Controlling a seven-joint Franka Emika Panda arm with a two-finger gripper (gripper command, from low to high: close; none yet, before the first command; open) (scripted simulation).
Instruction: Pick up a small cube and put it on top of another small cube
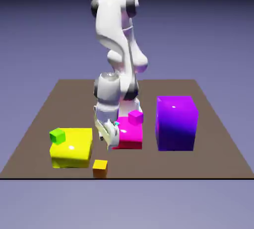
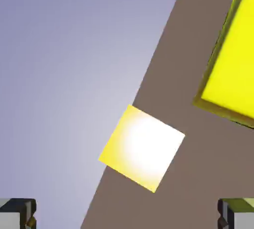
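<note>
The small orange cube sits near the table's front edge, just in front of the big yellow block. In the hand view the orange cube looks washed out by glare and lies ahead of the fingers, at the table's edge. My gripper hangs above and slightly behind it, between the yellow and magenta blocks. The gripper is open, its fingertips far apart with nothing between them. Only a sliver of cyan shows beside the hand. The arm hides most of the other small cube.
A big yellow block carries a tiny green cube; the yellow block fills the hand view's upper right. A magenta block holds a tiny magenta cube. A tall purple block stands at the exterior view's right.
</note>
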